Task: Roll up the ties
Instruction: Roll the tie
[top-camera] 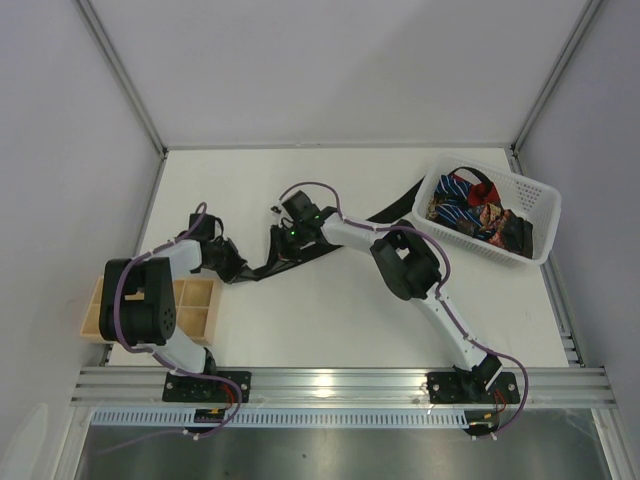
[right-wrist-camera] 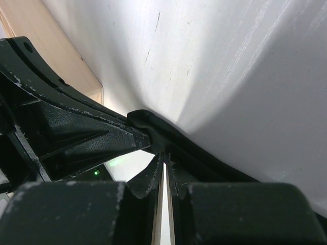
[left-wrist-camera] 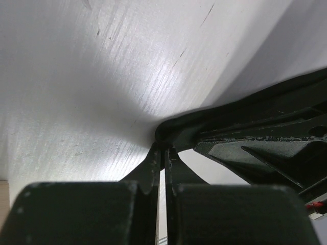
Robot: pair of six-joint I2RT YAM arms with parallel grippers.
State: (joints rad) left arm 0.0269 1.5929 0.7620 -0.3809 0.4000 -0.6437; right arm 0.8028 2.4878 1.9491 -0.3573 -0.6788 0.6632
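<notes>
Lying slantwise across the white bench (top-camera: 330, 320), the black tie (top-camera: 397, 198) is being gripped near its left end by both arms, while its other end is being shown running toward the left corner of the white lattice basket (top-camera: 500, 175). In the left wrist view, the jaws of the left gripper (left-wrist-camera: 164, 151) are being held clenched, and a rolled edge of the black tie is being pinched directly at their tips; the other arm's black housing is being shown close on the right. In the right wrist view, the jaws of the right gripper (right-wrist-camera: 163, 157) are being held nearly together, with only a thin slit between them, and the tie's folded fabric is being grasped at their tips. In the top view, the two grippers are being shown just beside each other, the left one nearer the wooden tray (top-camera: 195, 300). The other ties (top-camera: 470, 210), blue-white striped, red and brown patterned, are being shown bundled inside the basket, well apart from both grippers.
</notes>
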